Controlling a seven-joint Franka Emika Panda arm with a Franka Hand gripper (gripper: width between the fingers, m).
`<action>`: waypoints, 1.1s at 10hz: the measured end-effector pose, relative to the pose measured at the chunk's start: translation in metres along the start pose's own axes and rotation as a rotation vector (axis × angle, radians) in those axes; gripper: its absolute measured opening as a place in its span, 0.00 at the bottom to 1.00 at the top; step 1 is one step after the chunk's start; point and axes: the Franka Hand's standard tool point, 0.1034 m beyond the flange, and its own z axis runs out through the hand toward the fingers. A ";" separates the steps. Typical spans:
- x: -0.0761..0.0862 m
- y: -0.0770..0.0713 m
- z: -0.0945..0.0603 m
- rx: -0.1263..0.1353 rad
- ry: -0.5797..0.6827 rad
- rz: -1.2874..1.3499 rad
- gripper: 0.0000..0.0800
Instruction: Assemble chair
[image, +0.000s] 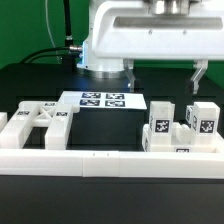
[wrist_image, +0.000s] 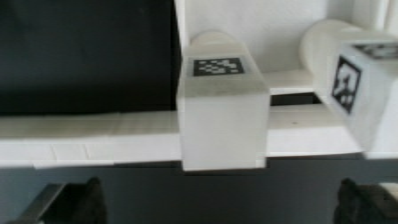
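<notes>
Black surface carries every item, and we list them from largest to smallest.

1. The white arm fills the upper part of the exterior view, above the far half of the surface.
2. The long white border rail lies along the near edge of the surface. In the wrist view it runs as a pale band behind the closest piece.
3. The chair is not yet joined. Its chair pieces lie in two groups just behind the rail. We see flat, low parts toward the exterior view's left edge and tagged upright parts toward the exterior view's right edge.
4. The marker board lies flat near the middle of the surface, between the arm base and the rail.
5. Upright blocks stand in the right group. The wrist view shows one centred, tag facing up, with a second tagged piece just beside it.
6. The pincer hangs above the right group, jaws spread fully and holding nothing. Its dark fingers appear on either side of the centred upright block in the wrist view, clear of it.
</notes>
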 end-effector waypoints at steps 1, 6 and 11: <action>-0.008 0.001 0.004 -0.006 0.017 -0.059 0.81; -0.017 0.006 0.003 -0.001 0.018 -0.111 0.81; -0.051 0.005 0.039 -0.031 0.040 -0.128 0.81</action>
